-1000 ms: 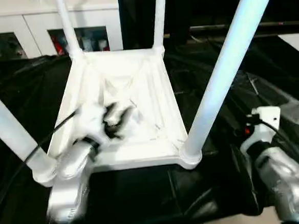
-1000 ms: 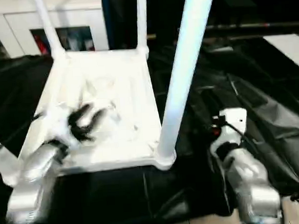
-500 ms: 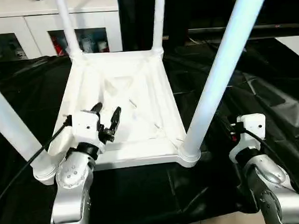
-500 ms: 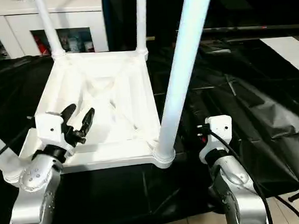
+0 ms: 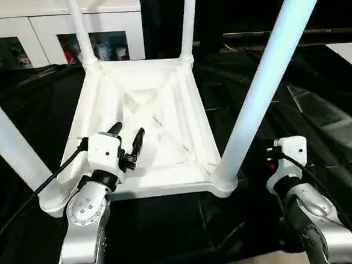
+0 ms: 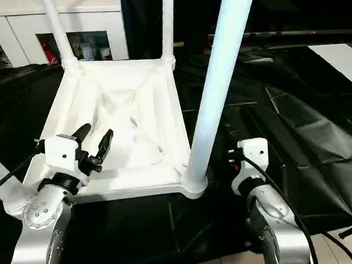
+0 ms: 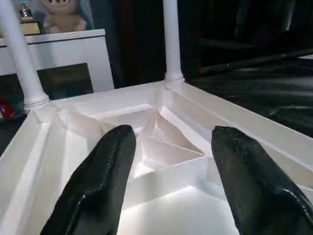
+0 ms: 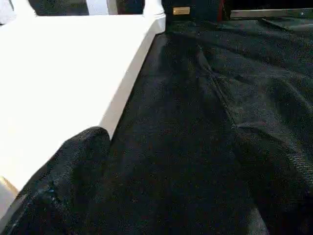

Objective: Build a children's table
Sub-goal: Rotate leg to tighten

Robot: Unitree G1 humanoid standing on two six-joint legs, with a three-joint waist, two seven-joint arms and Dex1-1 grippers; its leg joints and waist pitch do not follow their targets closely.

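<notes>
Where a blurred left tool [image 5: 127, 139] swept over the ribbed underside a second ago, now hovers steady above it, fingers apart, gripping nothing. Right tool [image 8: 161, 196] drawn nearer the body, beside the near right leg [image 5: 268, 80], fingers spread wide and empty. Looks like hands off, build near done. Children's table [image 5: 145, 119] upside down on the black surface [image 5: 318, 98], all white, four legs upright in corner sockets

Four tapered white plastic tube legs [image 5: 268, 80] of upturned white children's table [image 5: 162, 109] cut off by top and left edges. Small items behind glass doors of white cabinet [image 5: 48, 32] too small to identify. Right pincer [image 8: 161, 205] finger bases cropped at bottom edge.
</notes>
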